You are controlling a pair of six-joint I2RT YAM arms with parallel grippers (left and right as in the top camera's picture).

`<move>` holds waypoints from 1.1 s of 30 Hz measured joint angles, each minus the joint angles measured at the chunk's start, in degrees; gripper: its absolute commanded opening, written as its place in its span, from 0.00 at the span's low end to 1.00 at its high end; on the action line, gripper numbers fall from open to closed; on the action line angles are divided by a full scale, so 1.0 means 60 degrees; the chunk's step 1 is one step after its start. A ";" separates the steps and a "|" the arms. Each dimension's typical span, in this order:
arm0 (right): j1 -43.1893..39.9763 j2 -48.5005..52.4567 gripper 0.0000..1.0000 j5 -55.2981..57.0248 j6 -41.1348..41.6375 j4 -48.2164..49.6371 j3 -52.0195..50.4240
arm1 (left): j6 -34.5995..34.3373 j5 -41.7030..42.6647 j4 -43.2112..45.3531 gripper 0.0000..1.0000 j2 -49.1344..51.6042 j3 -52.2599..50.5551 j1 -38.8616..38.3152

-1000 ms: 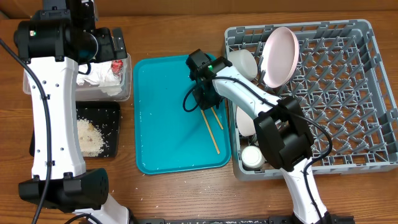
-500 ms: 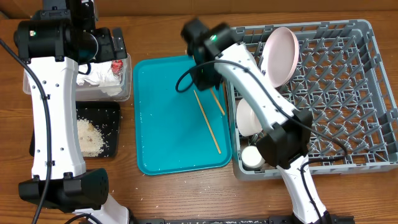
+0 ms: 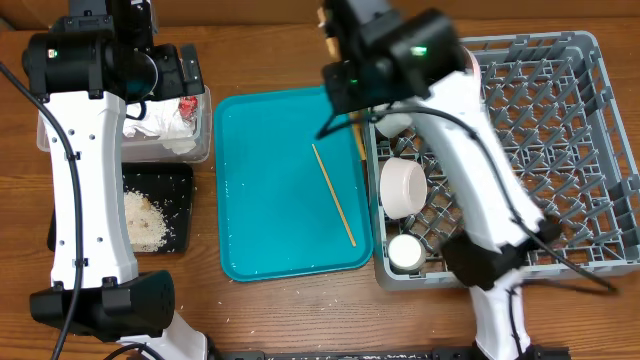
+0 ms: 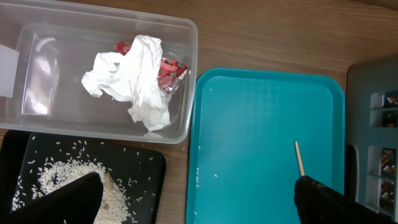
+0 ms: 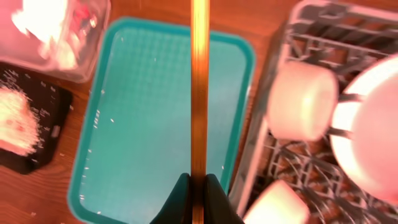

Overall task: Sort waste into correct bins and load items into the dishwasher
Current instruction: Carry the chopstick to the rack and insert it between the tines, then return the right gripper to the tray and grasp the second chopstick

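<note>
**A:** Right fingers (image 5: 180,202), status?

**B:** They are pinching closed on one thin wooden chopstick (image 5: 199,93), gripping it near its middle. The smooth, straight stick is running up the middle of the right wrist view. Overhead, the right arm is hanging above the seam between the teal tray (image 3: 270,230) and the grey dish rack (image 3: 560,150).

**A:** Second stick?

**B:** The other chopstick (image 3: 333,196) is lying flat and diagonal on the tray's glossy right half, with nothing else touching it.

**A:** Left fingers (image 4: 68,199)?

**B:** They are standing wide apart and gripping nothing, up above the left side of the desk (image 3: 290,310), which is showing brown wood grain.

**A:** Bins?

**B:** The clear tub (image 4: 37,81), rectangular with rounded corners, is holding a crumpled white napkin (image 4: 134,81). A red-and-white wrapper (image 4: 169,68) is poking out against it. Just beside the tub, the matte black tray (image 4: 143,180) is carrying a heap of pale rice grains (image 4: 62,177), with loose grains scattered around it.

**A:** Rack contents?

**B:** The rack is an open grid with a lattice of upright pegs. A round white bowl (image 3: 405,187) is sitting at its left edge. A small white cup (image 3: 405,252) is sitting just below that, near the corner. The right wrist view is too blurred to sort out the other pale dishes.
</note>
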 measured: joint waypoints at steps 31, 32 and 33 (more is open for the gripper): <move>-0.2769 -0.3756 0.45 0.0608 0.1045 0.1661 -1.1194 | 0.0000 0.0000 0.0000 1.00 0.0000 0.0000 0.0000; -0.2769 -0.3756 0.45 0.0619 0.1013 0.1665 -1.1194 | 0.0000 0.0000 0.0004 1.00 0.0000 0.0000 0.0000; -0.2772 -0.3756 0.45 0.0634 0.0940 0.1683 -1.1194 | 0.0000 0.0000 0.0000 1.00 0.0000 0.0000 0.0000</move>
